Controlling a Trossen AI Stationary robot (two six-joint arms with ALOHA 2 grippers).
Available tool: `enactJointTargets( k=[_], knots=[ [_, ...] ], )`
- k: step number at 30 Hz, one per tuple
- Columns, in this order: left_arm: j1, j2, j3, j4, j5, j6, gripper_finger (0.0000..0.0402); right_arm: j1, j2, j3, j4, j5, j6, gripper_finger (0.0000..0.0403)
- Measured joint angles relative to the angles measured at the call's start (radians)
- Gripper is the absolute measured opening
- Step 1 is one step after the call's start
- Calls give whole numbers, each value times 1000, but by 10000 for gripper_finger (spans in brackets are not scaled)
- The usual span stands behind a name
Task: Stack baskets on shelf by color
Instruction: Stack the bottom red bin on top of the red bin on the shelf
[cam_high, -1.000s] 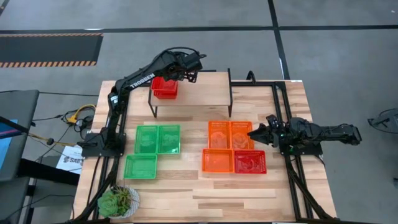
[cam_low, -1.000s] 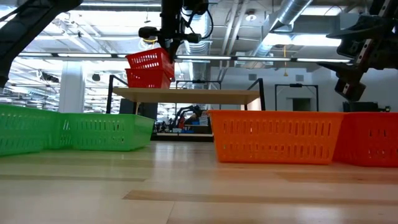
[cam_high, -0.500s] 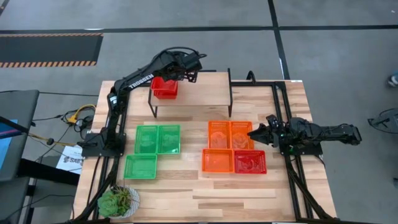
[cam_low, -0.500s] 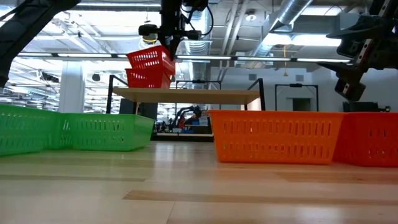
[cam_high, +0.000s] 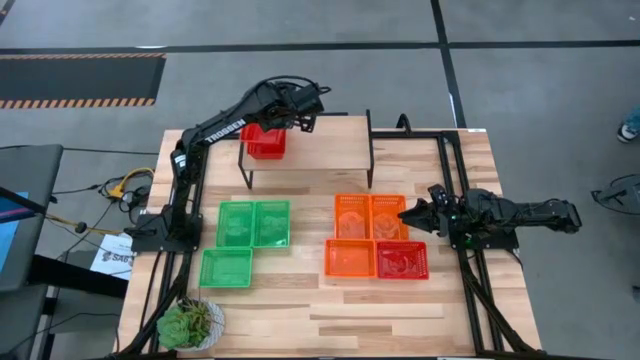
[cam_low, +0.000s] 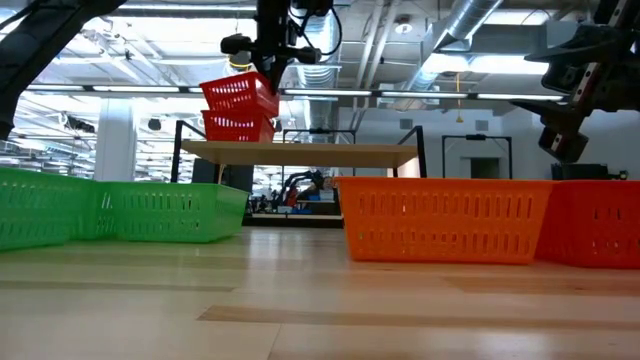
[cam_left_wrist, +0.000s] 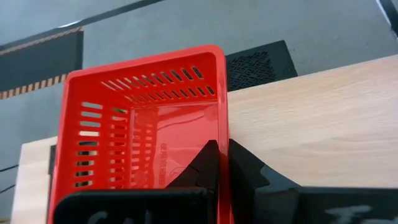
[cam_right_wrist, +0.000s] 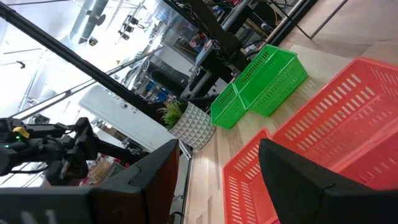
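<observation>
Left gripper (cam_low: 268, 75), clamped on the tilted red plastic mesh basket (cam_low: 240, 93) upper left, should level it onto the one below; right gripper (cam_high: 408, 214) idles, fingers apart.

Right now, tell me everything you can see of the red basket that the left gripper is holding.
The red basket is a shallow rectangular tray of what looks like plastic, its walls cut with rows of slots. The left gripper is shut on one side wall. The basket hangs tilted above a second red basket that sits on the left end of the shelf. Its inside looks empty. Whether the two baskets touch cannot be told.
</observation>
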Motion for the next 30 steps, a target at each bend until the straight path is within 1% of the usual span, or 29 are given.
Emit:
enactJointTargets(
  k=[9,14,19,25,27,30],
  knots=[
    [-2,1,-49,2,8,-27,0,0,0,0,0,0,0,244],
    [-7,1,-93,0,35,-33,0,0,0,0,0,0,0,244],
    [-10,2,-98,1,33,-45,0,0,0,0,0,0,-1,244],
    [-9,2,-98,1,90,38,0,0,0,0,0,0,-3,244],
    [-10,2,-98,0,86,47,3,0,0,0,0,0,-7,244],
    [-10,2,-98,1,80,46,19,0,0,0,0,0,-8,244]
  ],
)
